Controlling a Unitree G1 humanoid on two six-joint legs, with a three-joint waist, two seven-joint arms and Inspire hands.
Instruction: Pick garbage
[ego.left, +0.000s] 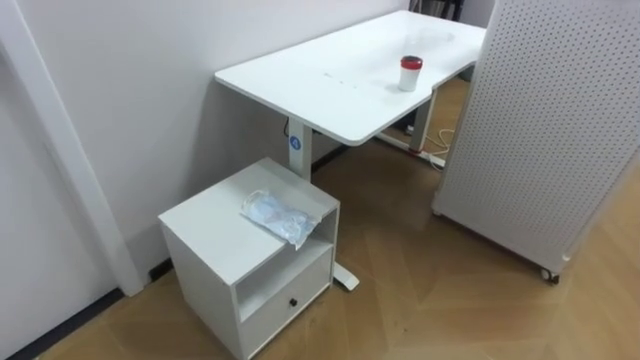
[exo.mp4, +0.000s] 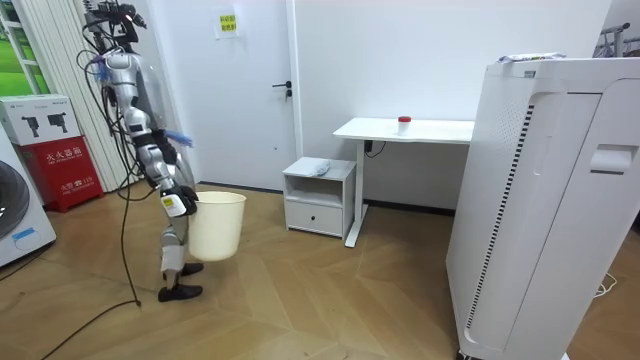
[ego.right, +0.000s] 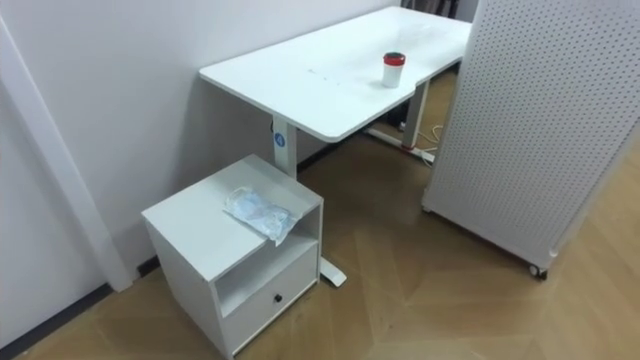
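Note:
A crumpled clear plastic bag (ego.left: 278, 217) lies on top of a low white cabinet (ego.left: 215, 245), near its front right corner. A small red-and-white cup (ego.left: 410, 73) stands upright on the white desk (ego.left: 320, 85) behind the cabinet. In the room view I stand a couple of metres from the cabinet (exo.mp4: 320, 195), facing it, with the door on my left. A cream bin (exo.mp4: 217, 225) hangs off the floor in front of my legs, and my right hand (exo.mp4: 179, 204) grips its rim.
A tall white perforated unit on castors (ego.left: 550, 130) stands right of the desk, leaving a strip of wooden floor between it and the cabinet. A power strip and cable (ego.left: 436, 157) lie under the desk. A red box (exo.mp4: 58, 150) sits by the wall behind me.

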